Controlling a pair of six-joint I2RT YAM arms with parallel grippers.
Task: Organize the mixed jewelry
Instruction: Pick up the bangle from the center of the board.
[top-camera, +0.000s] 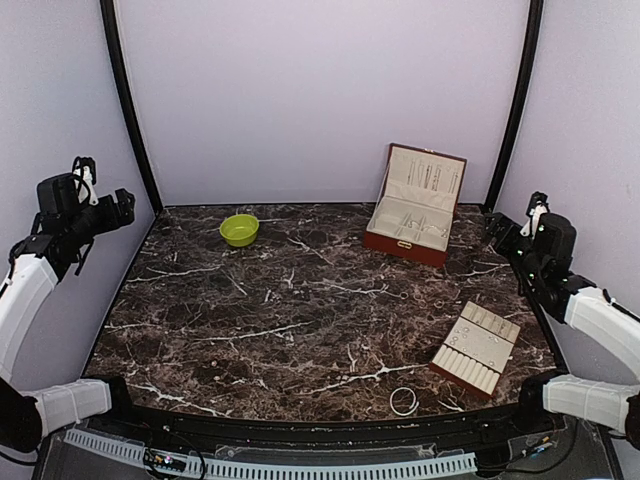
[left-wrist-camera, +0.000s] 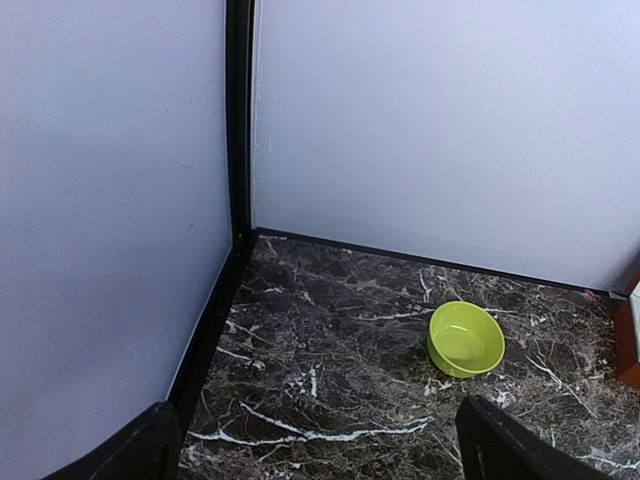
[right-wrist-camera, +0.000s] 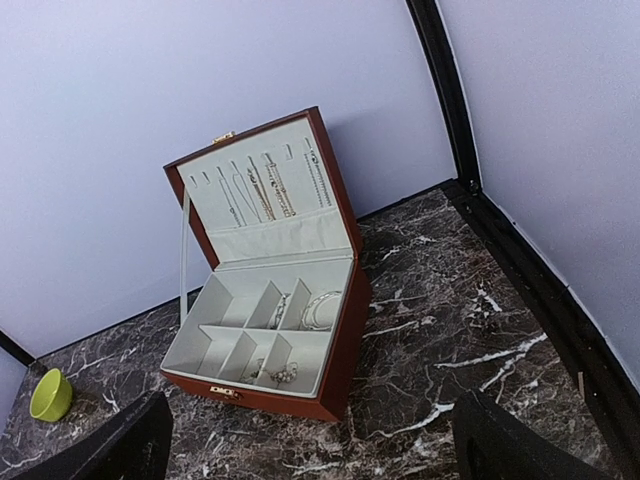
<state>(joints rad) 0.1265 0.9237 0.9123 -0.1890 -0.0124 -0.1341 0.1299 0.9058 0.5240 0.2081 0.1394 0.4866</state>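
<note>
Dark marble table (top-camera: 250, 320), pale walls. The left gripper (left-wrist-camera: 320, 455) and right gripper (right-wrist-camera: 320, 445) hang spread, empty. The mixed jewelry (right-wrist-camera: 262, 190) lies in the open box (right-wrist-camera: 345, 340); a hoop (top-camera: 392, 402) by the front edge; the tray's (top-camera: 455, 375) pieces too tiny to tell.

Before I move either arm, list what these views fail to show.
Slotted tray, top view: pieces on it too small to identify.
Jewelry box, right wrist view: front compartments' jewelry tiny, partly behind dividers.
Same box, left wrist view: cut off by right edge.
</note>
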